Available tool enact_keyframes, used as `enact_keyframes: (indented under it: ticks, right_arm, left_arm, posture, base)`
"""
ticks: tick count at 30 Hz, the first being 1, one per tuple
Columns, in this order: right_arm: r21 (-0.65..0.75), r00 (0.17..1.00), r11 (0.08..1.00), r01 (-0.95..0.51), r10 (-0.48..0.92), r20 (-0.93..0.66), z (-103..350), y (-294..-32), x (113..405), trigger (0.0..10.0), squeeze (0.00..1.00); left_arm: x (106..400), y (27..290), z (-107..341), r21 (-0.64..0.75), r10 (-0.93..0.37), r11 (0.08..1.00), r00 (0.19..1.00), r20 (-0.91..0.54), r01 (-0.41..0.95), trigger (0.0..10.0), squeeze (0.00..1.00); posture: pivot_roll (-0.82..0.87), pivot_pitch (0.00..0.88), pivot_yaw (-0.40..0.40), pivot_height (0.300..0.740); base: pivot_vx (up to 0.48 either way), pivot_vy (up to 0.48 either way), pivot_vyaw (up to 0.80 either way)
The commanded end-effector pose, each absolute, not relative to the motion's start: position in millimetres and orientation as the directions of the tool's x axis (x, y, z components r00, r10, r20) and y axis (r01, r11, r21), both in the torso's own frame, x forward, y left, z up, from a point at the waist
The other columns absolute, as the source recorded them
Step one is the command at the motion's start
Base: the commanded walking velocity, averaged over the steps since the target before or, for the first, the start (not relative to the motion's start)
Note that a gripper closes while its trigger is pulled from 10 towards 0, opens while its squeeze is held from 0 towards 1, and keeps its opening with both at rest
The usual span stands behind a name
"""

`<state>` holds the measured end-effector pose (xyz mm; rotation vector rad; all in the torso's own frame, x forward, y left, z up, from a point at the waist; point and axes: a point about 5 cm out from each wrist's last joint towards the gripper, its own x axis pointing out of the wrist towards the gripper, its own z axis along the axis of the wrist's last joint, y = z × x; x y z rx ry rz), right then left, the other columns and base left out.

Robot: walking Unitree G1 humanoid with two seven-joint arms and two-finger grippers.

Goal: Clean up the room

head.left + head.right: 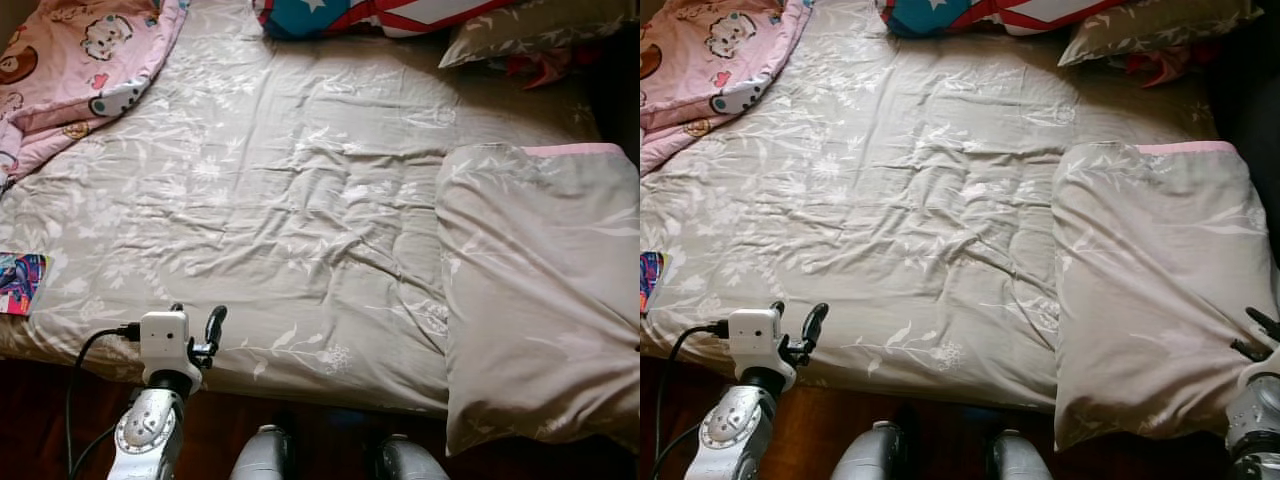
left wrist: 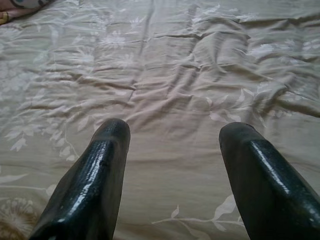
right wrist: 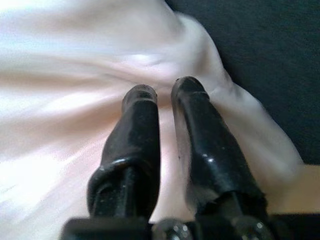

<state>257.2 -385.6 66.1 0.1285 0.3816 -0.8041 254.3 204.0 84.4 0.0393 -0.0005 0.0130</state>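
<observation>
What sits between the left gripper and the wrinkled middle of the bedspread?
Nothing visible. The left gripper hovers open at the bed's near edge, and bare bedspread runs ahead of it. The folded blanket lies off to the right, with the right gripper at it.

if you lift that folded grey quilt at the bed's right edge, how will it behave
The folded quilt will likely be floppy: it is creased and droops over the bed's front edge. Lifted by the right hand, which is near one edge, the rest would probably sag and unfold. It looks puffy, so probably light.
</observation>
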Motion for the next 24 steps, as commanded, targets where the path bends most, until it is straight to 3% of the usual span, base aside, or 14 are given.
enact_keyframes:
  ticks: [1, 2, 3, 5, 6, 10, 13, 14, 24]
  right_arm:
    - [-0.078, 0.659, 0.726, 0.683, -0.659, -0.362, 62, -381, 257, 10.0, 1.00]
    - [-0.093, 0.686, 0.749, 0.656, -0.644, -0.339, 64, -378, 261, 10.0, 1.00]
    - [-0.097, 0.699, 0.760, 0.643, -0.634, -0.330, 65, -376, 262, 10.0, 0.90]
    - [-0.099, 0.707, 0.766, 0.635, -0.628, -0.324, 65, -375, 263, 10.0, 0.90]
    - [-0.098, 0.741, 0.795, 0.599, -0.597, -0.307, 65, -369, 267, 10.0, 0.00]
    - [-0.063, 0.874, 0.921, 0.385, -0.386, -0.295, 50, -328, 281, 10.0, 0.00]
    - [-0.081, 0.905, 0.957, 0.277, -0.289, -0.313, 39, -308, 281, 10.0, 0.00]
    - [-0.051, 0.907, 0.972, 0.230, -0.233, -0.350, 26, -292, 278, 10.0, 0.00]
    - [0.044, 0.851, 0.988, 0.150, -0.106, -0.514, -29, -235, 243, 10.0, 0.00]
  left_arm:
    - [248, 206, 72, 0.056, 0.024, 0.998, 0.998, -0.054, -0.021, 10.0, 0.00]
    - [248, 206, 71, 0.054, 0.025, 0.998, 0.998, -0.056, -0.022, 10.0, 0.00]
    - [248, 205, 70, 0.053, 0.026, 0.998, 0.998, -0.057, -0.023, 10.0, 0.00]
    - [248, 205, 70, 0.052, 0.026, 0.998, 0.998, -0.057, -0.023, 10.0, 0.00]
    - [248, 205, 69, 0.046, 0.032, 0.999, 0.998, -0.061, -0.029, 10.0, 0.00]
    - [243, 208, 53, -0.017, 0.079, 0.997, 0.990, -0.118, -0.082, 10.0, 0.00]
    - [240, 210, 43, -0.048, 0.108, 0.992, 0.982, -0.157, -0.117, 10.0, 0.00]
    - [237, 213, 34, -0.068, 0.129, 0.987, 0.974, -0.189, -0.144, 10.0, 0.00]
    - [214, 219, -19, -0.015, 0.142, 0.987, 0.906, -0.400, -0.161, 10.0, 0.00]
  posture:
    - [-0.04, 0.282, 0.022, 0.740]
    - [-0.04, 0.280, 0.020, 0.740]
    - [-0.04, 0.280, 0.020, 0.740]
    - [-0.04, 0.280, 0.020, 0.740]
    - [-0.04, 0.279, 0.019, 0.740]
    - [-0.04, 0.265, 0.013, 0.740]
    - [-0.04, 0.258, 0.013, 0.740]
    - [-0.04, 0.250, 0.014, 0.740]
    - [-0.05, 0.184, 0.004, 0.740]
  base:
    - [0.000, 0.000, 0.00]
    - [0.000, 0.000, 0.00]
    - [0.000, 0.000, 0.00]
    - [0.000, 0.000, 0.00]
    - [0.000, 0.000, 0.00]
    - [0.000, 0.000, 0.00]
    - [0.000, 0.000, 0.00]
    - [0.000, 0.000, 0.00]
    - [0.000, 0.000, 0.00]
